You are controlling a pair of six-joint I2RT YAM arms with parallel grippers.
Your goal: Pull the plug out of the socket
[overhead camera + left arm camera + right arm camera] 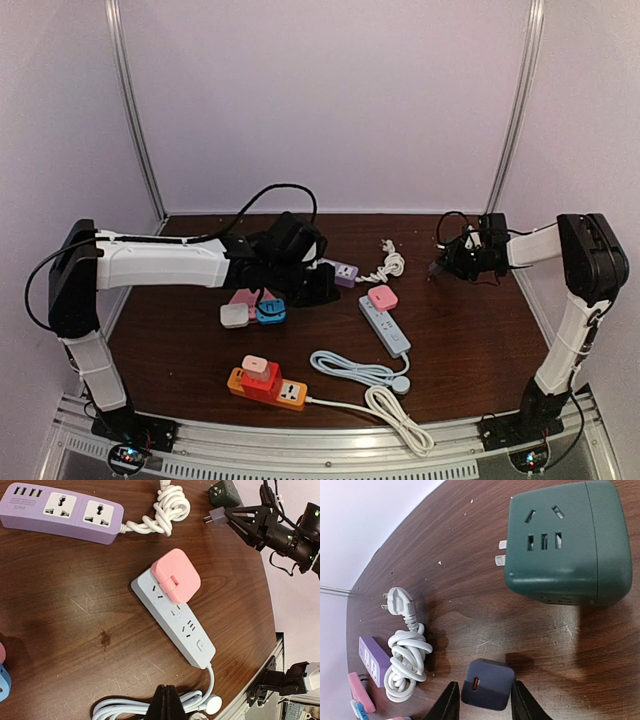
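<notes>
**Colleague:** What have the right jaws got?

**Operator:** I see the right gripper (486, 702) pinching the dark grey plug (489, 680), one finger on each side, jaws only as wide as the plug's body. From the left wrist camera I see its bare prongs sticking out, free of everything. The green cube socket (560, 545) sits on the table (445, 555) near it, apart from the plug.

**Colleague:** And the left?

**Operator:** The left gripper (165, 702) has its jaws pressed together on nothing. It hangs over the coiled cable (125, 710) of the pale power strip (190, 630), which carries a pink adapter (175, 575).

**Colleague:** Anything you can't read?

**Operator:** Both wrist views cut the fingers off at the bottom edge. I can't tell whether the grey plug touches the table. From above, the left gripper is a dark mass I can't make out.
</notes>
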